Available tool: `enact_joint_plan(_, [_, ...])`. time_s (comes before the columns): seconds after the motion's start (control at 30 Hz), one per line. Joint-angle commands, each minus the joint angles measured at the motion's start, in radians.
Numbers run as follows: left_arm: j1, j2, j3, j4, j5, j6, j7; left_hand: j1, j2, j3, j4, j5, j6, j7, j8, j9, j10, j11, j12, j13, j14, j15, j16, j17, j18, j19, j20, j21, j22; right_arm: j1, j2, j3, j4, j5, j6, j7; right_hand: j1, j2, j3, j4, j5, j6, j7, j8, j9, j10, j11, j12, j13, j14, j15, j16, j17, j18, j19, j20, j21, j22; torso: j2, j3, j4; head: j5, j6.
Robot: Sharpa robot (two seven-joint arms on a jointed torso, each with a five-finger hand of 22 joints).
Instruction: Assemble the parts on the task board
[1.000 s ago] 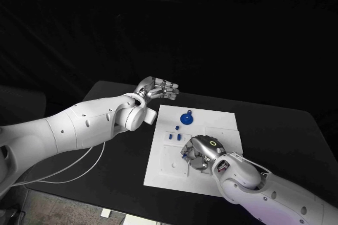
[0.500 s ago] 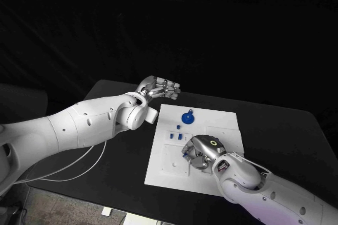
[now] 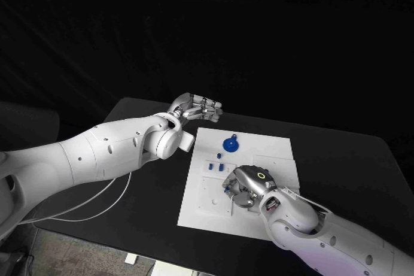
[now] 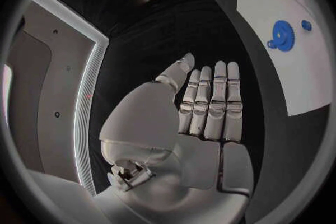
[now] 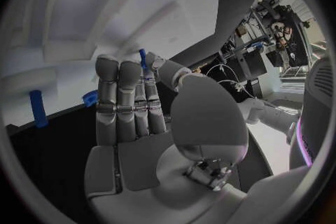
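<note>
The white task board (image 3: 267, 150) lies in the middle of the black table. A blue gear (image 3: 230, 145) stands near its far edge, with a small blue peg (image 3: 234, 136) just beyond it. Three small blue parts (image 3: 214, 166) stand left of centre. My right hand (image 3: 246, 186) hovers low over the board's middle and pinches a thin blue part (image 5: 142, 59) between thumb and fingertips. My left hand (image 3: 197, 110) hangs off the board's far left corner with its fingers straight and nothing in it. The left wrist view shows that hand (image 4: 203, 117), the gear (image 4: 283, 35) and the board (image 4: 308, 78).
A white cable (image 3: 86, 210) loops over the table's left side under my left arm. Bare black table (image 3: 345, 162) lies right of the board. One more blue part stands on the board beside my right hand (image 5: 140, 123).
</note>
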Motion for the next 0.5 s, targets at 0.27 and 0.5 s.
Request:
enact_joint_plan(0.27, [0.001, 0.004, 0.001, 0.002, 0.006, 0.021, 0.003, 0.004, 0.006, -0.005, 0.001, 0.005, -0.006, -0.001, -0.002, 0.0, -0.009, 0.0, -0.003, -0.001, -0.003, 0.002, -0.004, -0.001, 0.004, -0.005, 0.001, 0.001, 0.002, -0.001, 0.003, -0.012, -0.003, -0.034, 0.083, -0.018, 0.006, 0.001, -0.001, -0.001, 0.002, 0.005, 0.002, 0.006, -0.001, 0.002, 0.0, 0.003, 0.003, -0.001, 0.002, -0.006, 0.004, 0.021, 0.039, -0.003, -0.005, 0.018, 0.0, -0.0006, -0.0017, 0.003, -0.001])
enact_joint_plan(0.5, [0.001, 0.007, 0.001, 0.002, 0.006, 0.023, 0.001, 0.004, 0.006, -0.005, 0.001, 0.005, -0.006, -0.001, -0.002, 0.0, -0.009, 0.0, -0.003, -0.001, -0.003, 0.002, -0.004, -0.001, 0.004, -0.005, 0.001, 0.001, 0.002, -0.001, 0.008, -0.026, -0.008, -0.046, 0.117, -0.028, 0.003, -0.001, -0.02, 0.002, 0.023, 0.0, 0.004, 0.006, -0.005, -0.005, 0.002, 0.003, 0.002, -0.006, 0.003, -0.006, 0.004, 0.02, 0.037, -0.002, -0.021, 0.014, 0.0, -0.0008, 0.0003, 0.003, -0.005])
